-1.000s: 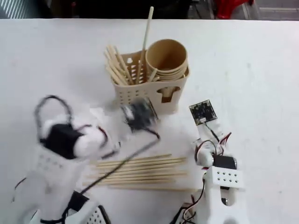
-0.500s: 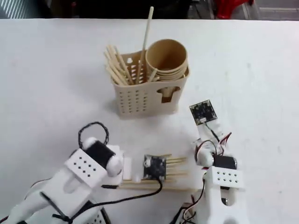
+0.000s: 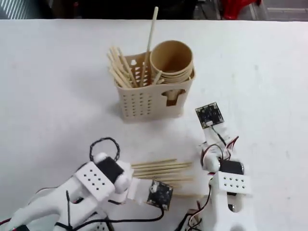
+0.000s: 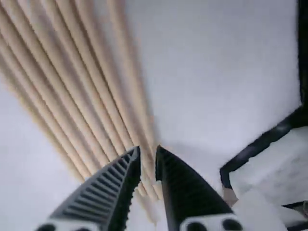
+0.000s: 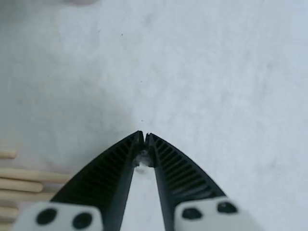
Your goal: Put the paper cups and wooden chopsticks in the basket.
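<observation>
Basket (image 3: pixel 144 103) stood upright on the table (image 3: pixel 57 72), holding stacked paper cups (image 3: pixel 171 57) and a bundle of chopsticks (image 3: pixel 120 67). A loose pile of chopsticks (image 3: pixel 161 169) lay flat at 6 o'clock of the basket. Left gripper (image 4: pixel 148 153) was over that pile's ends, jaws nearly closed; whether a stick was pinched could not be determined. Right gripper (image 5: pixel 144 135) was at 4 o'clock of the basket, jaws closed on nothing

Loose chopsticks (image 3: pixel 161 169) partly hidden under left arm (image 3: pixel 96 180), arm bases cropped
</observation>
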{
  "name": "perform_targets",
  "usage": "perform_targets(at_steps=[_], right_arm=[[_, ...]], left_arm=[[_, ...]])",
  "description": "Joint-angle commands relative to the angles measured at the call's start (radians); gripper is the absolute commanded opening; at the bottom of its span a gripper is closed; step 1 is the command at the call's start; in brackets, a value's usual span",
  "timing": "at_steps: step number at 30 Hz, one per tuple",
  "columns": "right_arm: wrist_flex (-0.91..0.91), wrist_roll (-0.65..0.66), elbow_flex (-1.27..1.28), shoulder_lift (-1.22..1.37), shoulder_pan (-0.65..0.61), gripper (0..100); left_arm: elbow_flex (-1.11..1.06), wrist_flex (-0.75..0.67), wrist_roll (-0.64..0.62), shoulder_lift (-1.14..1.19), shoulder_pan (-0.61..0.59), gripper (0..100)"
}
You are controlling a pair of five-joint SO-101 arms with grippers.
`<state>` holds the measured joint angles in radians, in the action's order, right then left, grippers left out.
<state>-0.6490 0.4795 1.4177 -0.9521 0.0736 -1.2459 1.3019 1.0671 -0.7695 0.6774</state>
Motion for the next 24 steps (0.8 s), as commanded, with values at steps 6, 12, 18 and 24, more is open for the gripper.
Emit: perform_targets(at_steps=[6, 12, 18, 24], right_arm=[[0.018, 0.009, -0.003, -0.008, -0.004, 1.8], [0.018, 0.009, -0.003, -0.008, -0.004, 1.8], [0.013, 0.009, -0.003, -0.008, -0.004, 1.8], [0.018, 0.009, 0.008, -0.012, -0.002, 1.8]], left_arm=[[-0.061, -0.109, 0.002, -0.001, 0.070, 7], [-0.061, -0.155, -0.103, -0.001, 0.068, 2], [-0.061, -0.157, -0.115, -0.001, 0.068, 2], [-0.060, -0.160, -0.118, 0.001, 0.068, 2]])
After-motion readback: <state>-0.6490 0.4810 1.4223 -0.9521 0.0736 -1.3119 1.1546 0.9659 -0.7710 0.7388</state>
